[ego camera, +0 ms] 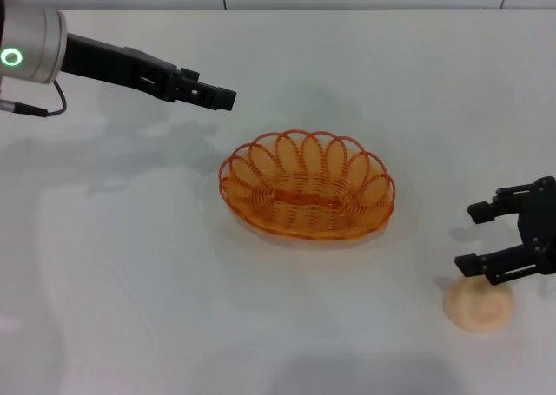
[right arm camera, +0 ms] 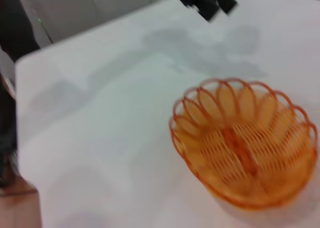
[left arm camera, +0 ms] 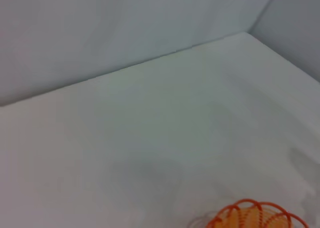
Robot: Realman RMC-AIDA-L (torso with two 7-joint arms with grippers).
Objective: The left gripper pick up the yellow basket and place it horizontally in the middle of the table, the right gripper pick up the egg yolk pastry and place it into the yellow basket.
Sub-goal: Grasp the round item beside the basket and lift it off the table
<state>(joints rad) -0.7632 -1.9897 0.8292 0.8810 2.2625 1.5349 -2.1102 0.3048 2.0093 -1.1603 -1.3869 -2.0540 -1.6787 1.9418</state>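
Basket: the yellow basket [ego camera: 307,186] sits flat in the middle of the table [ego camera: 130,265].
Pastry: the egg yolk pastry [ego camera: 479,306] lies at the lower right.
Right gripper: the right gripper [ego camera: 476,239] hangs just over the pastry, fingers wide apart.
Left gripper: the left gripper [ego camera: 228,98] is at the upper left, away from the basket, fingers wide apart and holding nothing.

No text, label, brand, number or sign is showing readably in any of the views.
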